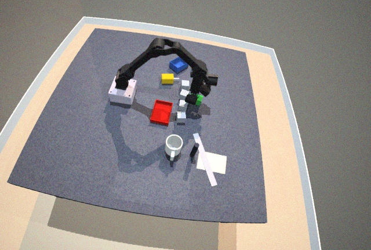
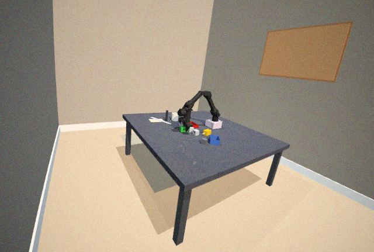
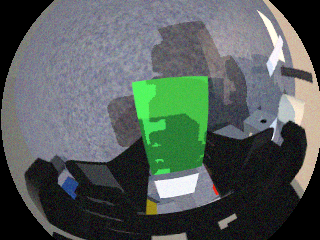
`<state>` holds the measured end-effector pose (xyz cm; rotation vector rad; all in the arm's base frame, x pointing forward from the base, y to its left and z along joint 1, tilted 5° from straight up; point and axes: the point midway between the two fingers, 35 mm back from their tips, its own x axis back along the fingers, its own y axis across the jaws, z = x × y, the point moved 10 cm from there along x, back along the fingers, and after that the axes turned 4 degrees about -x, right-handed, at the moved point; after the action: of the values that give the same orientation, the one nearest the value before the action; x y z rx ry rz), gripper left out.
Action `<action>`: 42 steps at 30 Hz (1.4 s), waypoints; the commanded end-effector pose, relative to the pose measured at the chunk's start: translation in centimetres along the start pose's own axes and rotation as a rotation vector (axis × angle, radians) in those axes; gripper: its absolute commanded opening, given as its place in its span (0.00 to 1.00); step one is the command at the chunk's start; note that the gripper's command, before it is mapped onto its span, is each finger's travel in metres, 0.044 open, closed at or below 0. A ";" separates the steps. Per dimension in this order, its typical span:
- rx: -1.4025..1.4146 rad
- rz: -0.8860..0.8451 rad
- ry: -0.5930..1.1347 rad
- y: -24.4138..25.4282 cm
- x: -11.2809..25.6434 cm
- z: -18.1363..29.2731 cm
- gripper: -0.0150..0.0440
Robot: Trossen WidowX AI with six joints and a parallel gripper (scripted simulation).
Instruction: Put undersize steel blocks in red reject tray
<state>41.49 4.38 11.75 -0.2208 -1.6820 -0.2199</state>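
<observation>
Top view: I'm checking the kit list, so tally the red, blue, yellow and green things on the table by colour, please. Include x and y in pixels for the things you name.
Red: 1, the reject tray [image 1: 161, 112] [image 2: 194, 124] [image 3: 216, 190]
Blue: 1, the open bin [image 1: 175, 67] [image 2: 213, 140] [image 3: 70, 187]
Yellow: 1, the block with a pin [image 1: 167, 78] [image 2: 207, 132] [image 3: 151, 207]
Green: 1, the GO gauge [image 1: 199, 100] [image 2: 182, 129] [image 3: 172, 100], in the jaws
Total: 4

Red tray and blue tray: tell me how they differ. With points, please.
The red tray [image 1: 161, 112] [image 2: 194, 124] looks larger in the top view; the blue tray [image 1: 178, 65] [image 2: 214, 140] looks smaller. The red tray lies nearer the mug [image 1: 173, 144] [image 2: 175, 116], the blue tray farther from it. Both are open-topped, with raised walls.
</observation>
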 end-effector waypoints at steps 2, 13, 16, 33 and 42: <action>0.003 -0.002 -0.015 0.1 0.3 -0.4 0.25; 0.003 -0.002 -0.015 0.1 0.3 -0.8 0.25; 0.003 -0.002 -0.015 0.1 0.3 -0.8 0.25; 0.003 -0.002 -0.016 0.1 0.4 -1.5 0.25; 0.003 -0.002 -0.017 0.1 0.4 -1.8 0.25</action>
<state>42.85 4.03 11.97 -0.2208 -1.6862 -0.2207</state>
